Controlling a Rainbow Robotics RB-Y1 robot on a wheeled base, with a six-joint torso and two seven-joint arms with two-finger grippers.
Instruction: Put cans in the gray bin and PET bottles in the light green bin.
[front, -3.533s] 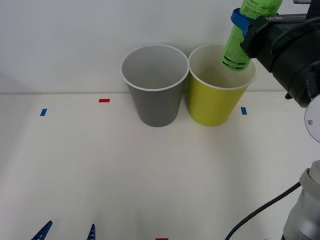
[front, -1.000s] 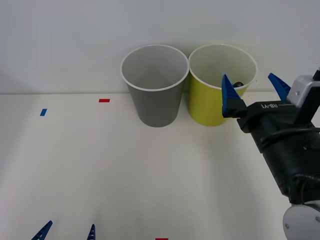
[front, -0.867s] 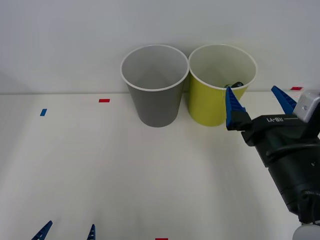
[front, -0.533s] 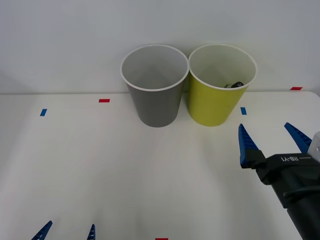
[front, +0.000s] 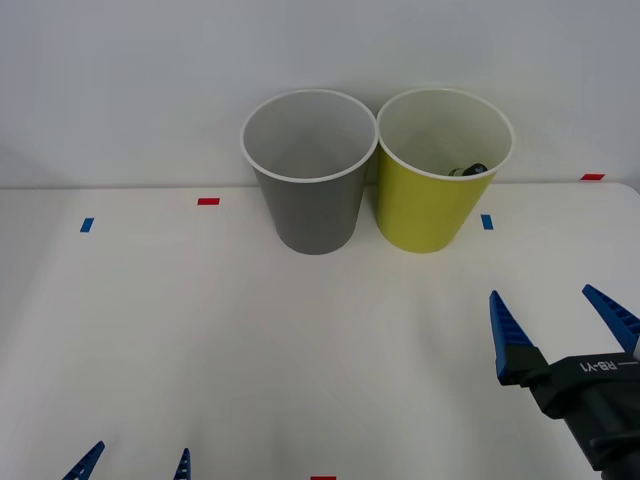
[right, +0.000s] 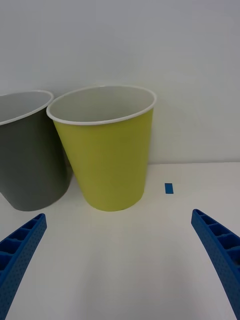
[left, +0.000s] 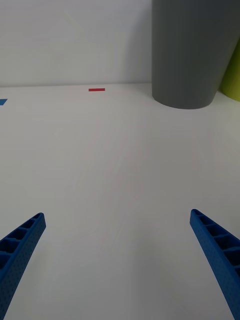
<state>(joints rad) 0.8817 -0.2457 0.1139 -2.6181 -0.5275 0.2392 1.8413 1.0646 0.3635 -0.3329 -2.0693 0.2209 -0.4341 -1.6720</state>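
While both arms sit low at the near edge of the white counter (front: 300, 340), nothing is held in either of them. Nearest on the left, the left gripper (front: 135, 465) shows just its two blue ribbed tips, spread apart with bare counter between them; its wrist view gives the same picture (left: 117, 250), jaws released and empty. On the right, the right gripper (front: 565, 325) stands a little farther in, its two blue fingers (front: 505, 335) pointing toward the bins and parted wide, again with nothing in between. From its wrist camera (right: 120, 260) the jaws frame the yellow-green bin straight ahead.

Beyond the grippers lies a stretch of bare counter marked by small tape pieces: a red tape mark (front: 208, 201) and a blue tape mark (front: 87, 224) on the left, another blue mark (front: 487, 221) just right of the bins.

At the far side, against the pale wall (front: 120, 80), the gray bin (front: 310, 205) and the light green bin (front: 425, 210) stand upright side by side, rims touching or nearly so. Inside the light green bin, low against its right wall, a dark bit of the bottle (front: 470, 169) peeks above the near rim; little of it can be made out.
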